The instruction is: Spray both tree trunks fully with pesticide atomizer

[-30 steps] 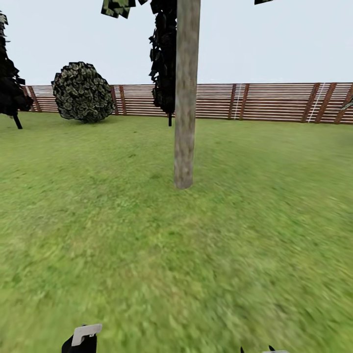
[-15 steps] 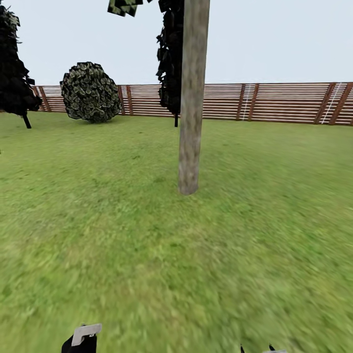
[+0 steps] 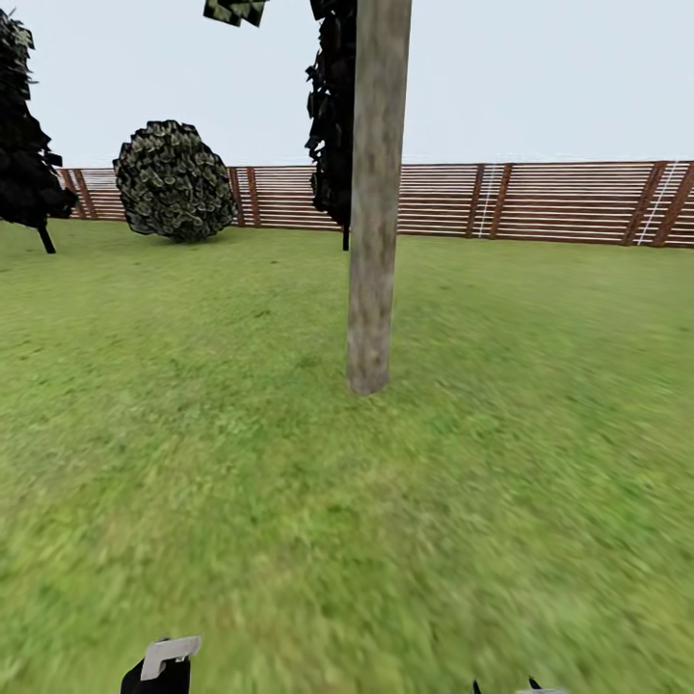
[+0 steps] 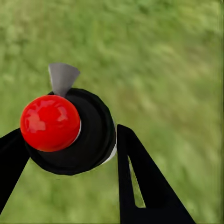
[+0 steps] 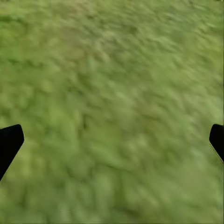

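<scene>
Head view: a pale trunk (image 3: 374, 222) rises from the grass (image 3: 289, 501) ahead of me, near the middle of the lawn, with open grass all the way between it and my arms. Behind it a slatted brown fence (image 3: 540, 202) runs along the lawn's far edge. A round bush (image 3: 172, 180) sits before the fence toward the far left corner, a dark conifer (image 3: 27, 145) stands at the left edge, and another dark conifer (image 3: 335, 116) stands just behind the trunk by the fence. A scrap of leafy crown (image 3: 234, 10) shows at the top. The white-tipped part of my left pincer (image 3: 162, 665) and a sliver of my right one (image 3: 525, 688) peek in at the lower edge.

Left wrist view: my left pincer (image 4: 70, 154) is clamped on the atomizer (image 4: 70, 130), one black finger (image 4: 140, 182) against each side of its black body. Its red top (image 4: 50, 122) faces the camera and a grey nozzle (image 4: 62, 77) sticks out beyond it. Blurry grass lies below.

Right wrist view: my right pincer (image 5: 112, 140) is spread wide with nothing between its fingers (image 5: 9, 142), over bare grass.
</scene>
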Controlling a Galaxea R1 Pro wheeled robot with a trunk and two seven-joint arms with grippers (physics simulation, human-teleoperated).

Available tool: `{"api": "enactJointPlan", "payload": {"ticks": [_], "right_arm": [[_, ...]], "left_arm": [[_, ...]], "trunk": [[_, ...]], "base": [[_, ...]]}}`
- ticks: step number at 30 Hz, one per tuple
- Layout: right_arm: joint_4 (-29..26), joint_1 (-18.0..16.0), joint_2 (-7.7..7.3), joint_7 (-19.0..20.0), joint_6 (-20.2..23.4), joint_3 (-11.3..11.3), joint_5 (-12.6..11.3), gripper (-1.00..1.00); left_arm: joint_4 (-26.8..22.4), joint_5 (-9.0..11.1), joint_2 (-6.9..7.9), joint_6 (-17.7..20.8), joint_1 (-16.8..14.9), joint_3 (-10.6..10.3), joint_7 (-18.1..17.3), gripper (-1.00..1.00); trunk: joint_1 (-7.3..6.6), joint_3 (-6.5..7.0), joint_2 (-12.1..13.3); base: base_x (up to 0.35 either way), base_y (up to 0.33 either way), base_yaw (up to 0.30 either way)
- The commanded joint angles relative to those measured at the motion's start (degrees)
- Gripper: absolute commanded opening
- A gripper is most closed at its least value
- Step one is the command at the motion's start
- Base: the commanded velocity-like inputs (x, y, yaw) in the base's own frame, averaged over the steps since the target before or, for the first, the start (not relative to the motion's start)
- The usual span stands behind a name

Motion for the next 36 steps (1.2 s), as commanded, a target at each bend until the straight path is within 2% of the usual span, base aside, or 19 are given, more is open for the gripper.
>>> {"api": "enactJointPlan", "payload": {"ticks": [1,19,36], "right_arm": [[0.04,-0.03,0.00,-0.02,-0.16,-0.18,0.46,1.00],[-0.03,-0.03,0.03,-0.02,-0.16,-0.26,0.44,1.00],[0.14,-0.03,0.04,0.06,-0.16,0.00,0.52,1.00]], "left_arm": [[0.04,0.01,-0.01,-0.19,-0.04,0.07,0.08,-1.00],[0.04,-0.12,-0.01,-0.19,-0.04,0.07,0.08,-1.00],[0.04,-0.06,-0.01,-0.19,-0.05,0.07,0.08,-1.00]], "trunk": [[0.02,-0.10,-0.02],[0.02,-1.65,-0.02],[0.02,-1.79,-0.02]], "base": [[0.337,-0.078,0.000],[0.337,-0.078,0.000],[0.337,-0.078,0.000]]}}
